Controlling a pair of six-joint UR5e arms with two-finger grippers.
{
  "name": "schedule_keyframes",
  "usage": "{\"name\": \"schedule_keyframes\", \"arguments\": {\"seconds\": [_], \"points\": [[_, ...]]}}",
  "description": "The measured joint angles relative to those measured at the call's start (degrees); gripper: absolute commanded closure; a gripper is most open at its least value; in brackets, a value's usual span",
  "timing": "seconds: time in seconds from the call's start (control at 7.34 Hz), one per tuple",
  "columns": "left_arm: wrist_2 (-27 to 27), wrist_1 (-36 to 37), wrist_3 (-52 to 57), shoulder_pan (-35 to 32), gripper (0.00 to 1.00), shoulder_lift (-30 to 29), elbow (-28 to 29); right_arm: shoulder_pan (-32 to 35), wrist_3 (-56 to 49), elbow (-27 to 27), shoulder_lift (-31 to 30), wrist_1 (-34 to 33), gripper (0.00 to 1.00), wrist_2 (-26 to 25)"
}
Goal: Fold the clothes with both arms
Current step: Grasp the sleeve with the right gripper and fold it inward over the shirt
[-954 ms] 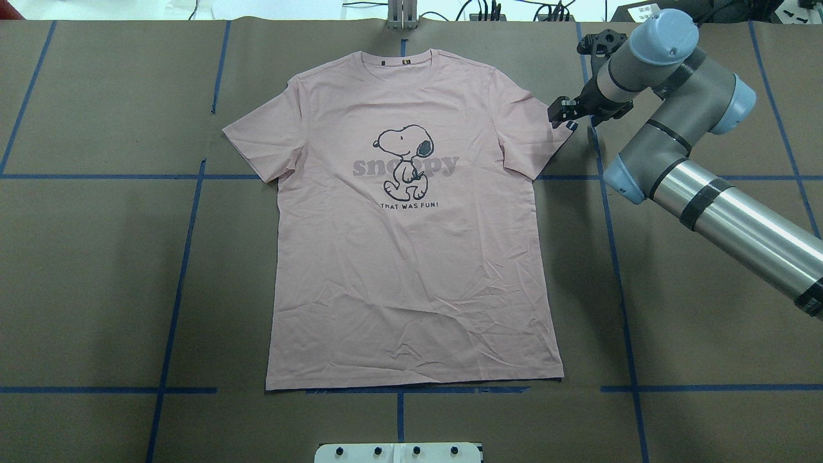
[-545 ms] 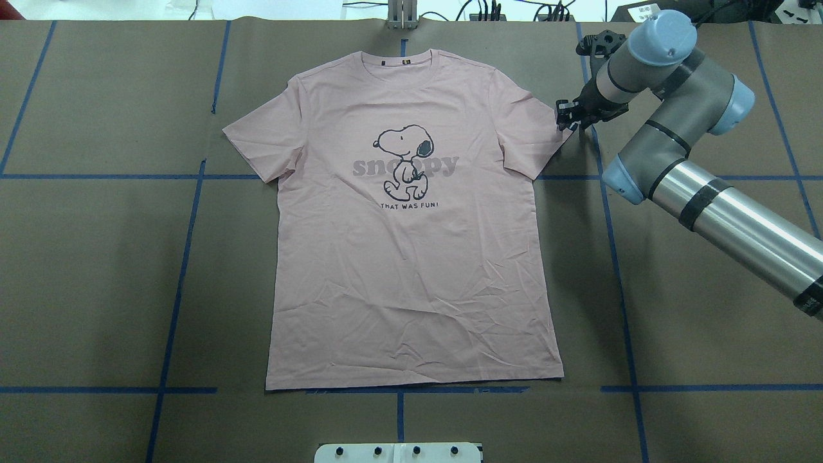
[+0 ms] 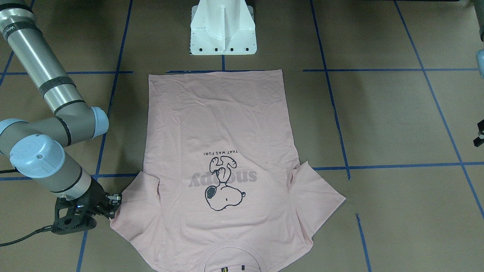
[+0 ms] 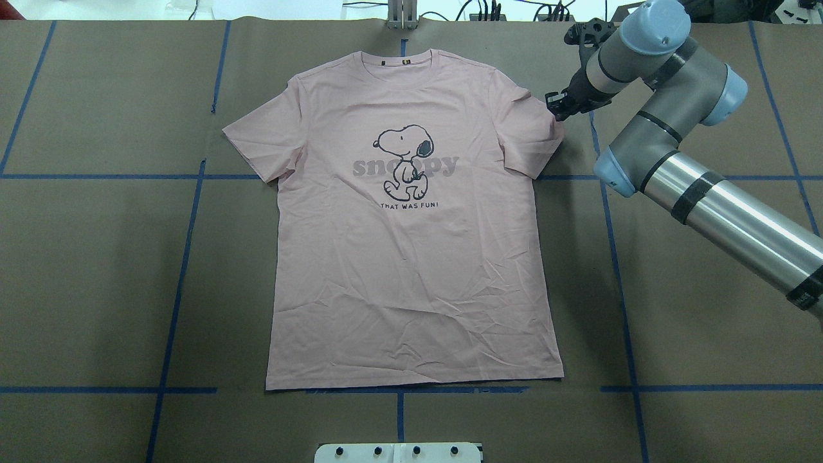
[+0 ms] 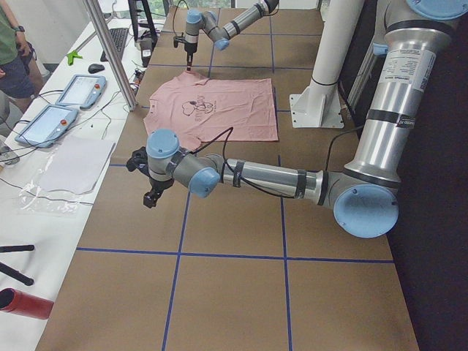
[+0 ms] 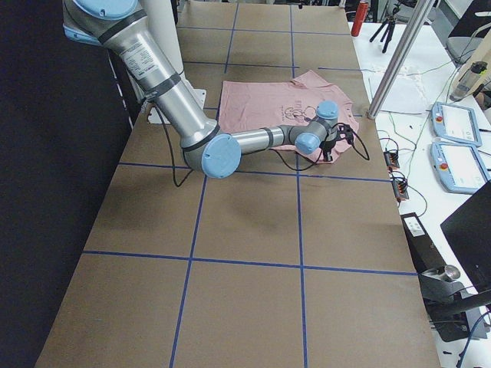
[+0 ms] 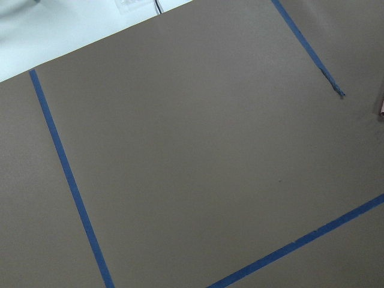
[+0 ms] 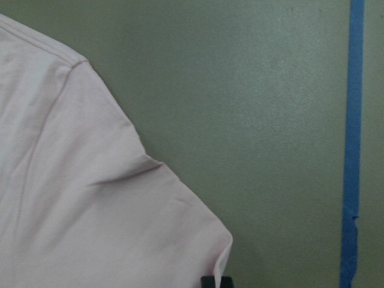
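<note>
The pale pink T-shirt (image 4: 411,257) lies flat and face up on the brown table, collar toward the far edge. My right gripper (image 4: 557,109) is at the outer edge of its right-hand sleeve and looks shut on the hem, which is drawn slightly inward. The front-facing view shows the same gripper (image 3: 114,202) at that sleeve of the T-shirt (image 3: 223,124). The right wrist view holds the wrinkled sleeve corner (image 8: 90,210). My left gripper (image 5: 149,197) hangs over bare table far from the shirt; it is open.
The white pedestal base (image 3: 223,30) stands at the near edge by the shirt's hem. Blue tape lines (image 4: 617,257) cross the table. A side bench with tablets (image 5: 77,91) and a person (image 5: 11,51) lies beyond the far edge.
The right gripper, open beside the sleeve a second ago, has shut on its edge and shifted left and toward the collar end, pulling the sleeve corner inward.
</note>
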Motion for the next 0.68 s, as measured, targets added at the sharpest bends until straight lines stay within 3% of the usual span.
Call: {"name": "schedule_keyframes", "arguments": {"seconds": [0.27, 0.54, 0.68], "points": [[0.0, 0.0, 0.1, 0.0, 0.00, 0.0, 0.1, -1.5, 2.8, 2.5, 3.0, -0.2, 1.00, 1.6], [0.0, 0.0, 0.1, 0.0, 0.00, 0.1, 0.1, -4.5, 5.2, -0.3, 10.2, -2.6, 1.00, 0.0], [0.0, 0.0, 0.1, 0.0, 0.00, 0.1, 0.1, -5.8, 5.6, -3.6, 14.4, -3.6, 0.59, -2.1]]}}
